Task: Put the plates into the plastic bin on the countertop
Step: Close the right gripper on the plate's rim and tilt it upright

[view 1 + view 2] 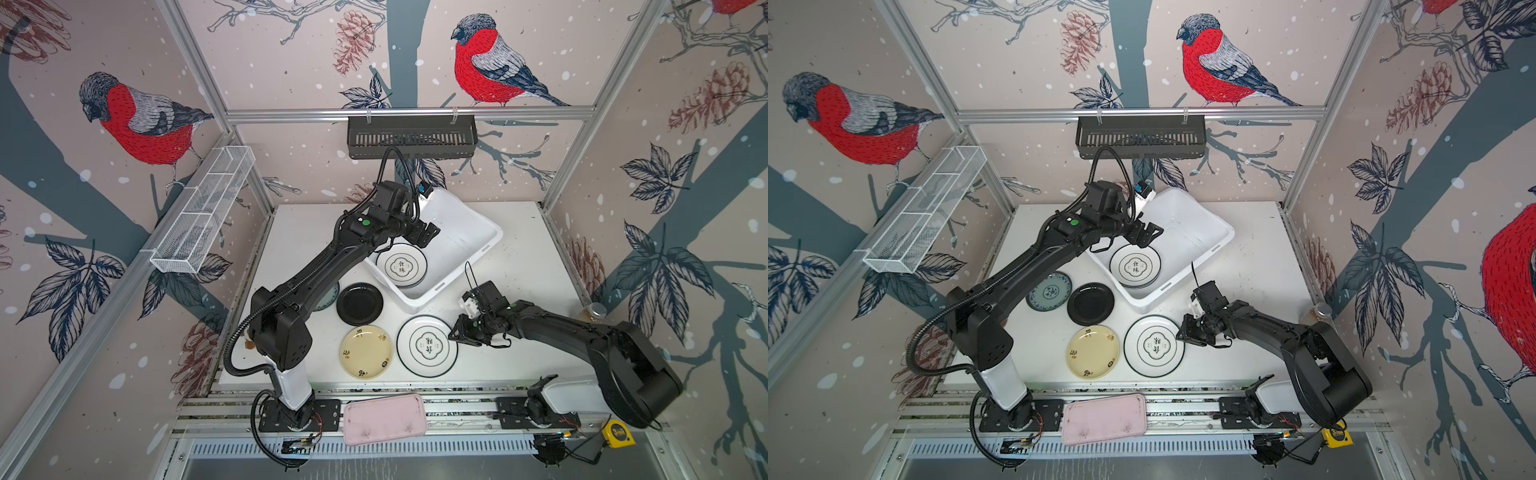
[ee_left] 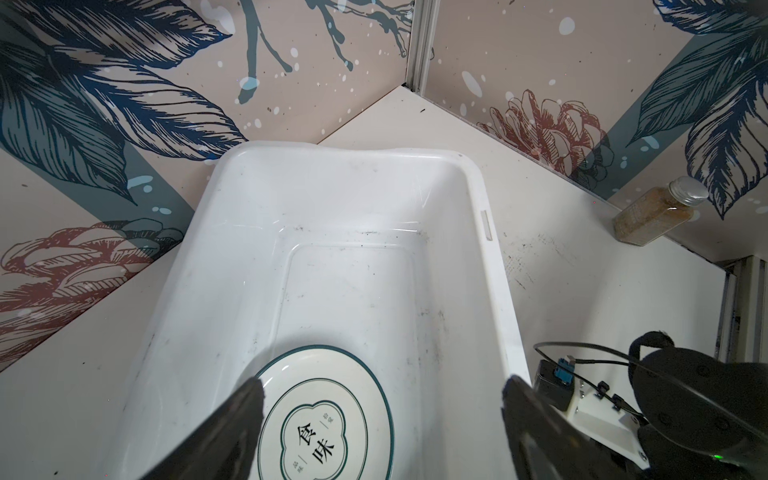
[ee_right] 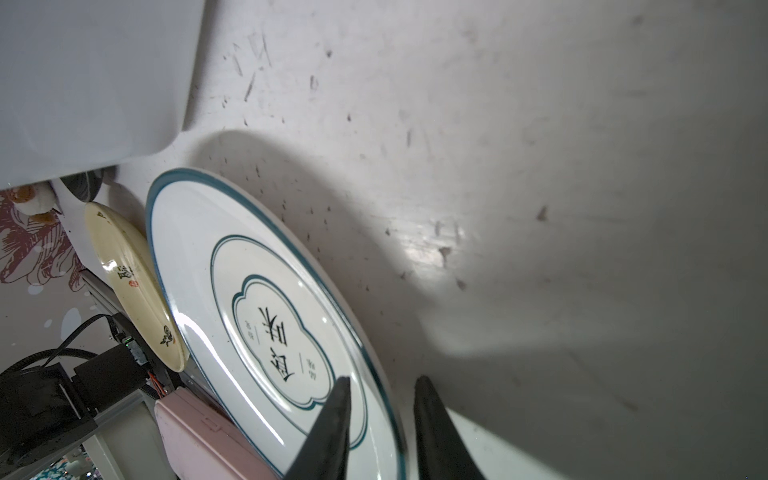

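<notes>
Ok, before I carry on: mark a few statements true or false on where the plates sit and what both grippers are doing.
1. A black-rimmed emblem plate lies inside the plastic bin. True.
2. The black plate is in the bin too. False: it sits on the countertop, beside the bin.
3. The left gripper is open and empty above the bin. True.
4. The right gripper hangs above the bin. False: its fingers stand either side of the rim of the second emblem plate, on the countertop.

Bright, diffuse overhead light; wide-angle bowing at top-view edges; soft shadow and glare patch on countertop.
</notes>
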Motion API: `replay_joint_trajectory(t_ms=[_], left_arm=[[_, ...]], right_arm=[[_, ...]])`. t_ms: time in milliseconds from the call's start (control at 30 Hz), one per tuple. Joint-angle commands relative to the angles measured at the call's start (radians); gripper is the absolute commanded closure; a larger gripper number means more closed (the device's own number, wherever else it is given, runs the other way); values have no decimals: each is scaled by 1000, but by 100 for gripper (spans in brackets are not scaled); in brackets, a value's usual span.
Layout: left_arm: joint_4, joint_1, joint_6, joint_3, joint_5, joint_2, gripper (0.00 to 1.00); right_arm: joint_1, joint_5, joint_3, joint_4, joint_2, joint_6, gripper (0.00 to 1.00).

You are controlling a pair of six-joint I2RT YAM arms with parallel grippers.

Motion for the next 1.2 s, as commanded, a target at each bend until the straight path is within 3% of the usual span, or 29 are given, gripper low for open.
replay_joint_trajectory(t_ms=[0,467,867,1167], left_arm=[[13,-1,-2,-4,2,-9,11],[19,-1,-13,-5,9,-7,11],[20,-1,-14,-9,10,-12,11],[20,-1,-17,-13,12,-13,11]], right_arm=[[0,31,5,-26,-6,-20,75],[0,14,-18,20,14,-8,73],[-8,74,-34,-16,-26,-7,87],[-38,128,-55,-75,-96,1,88]])
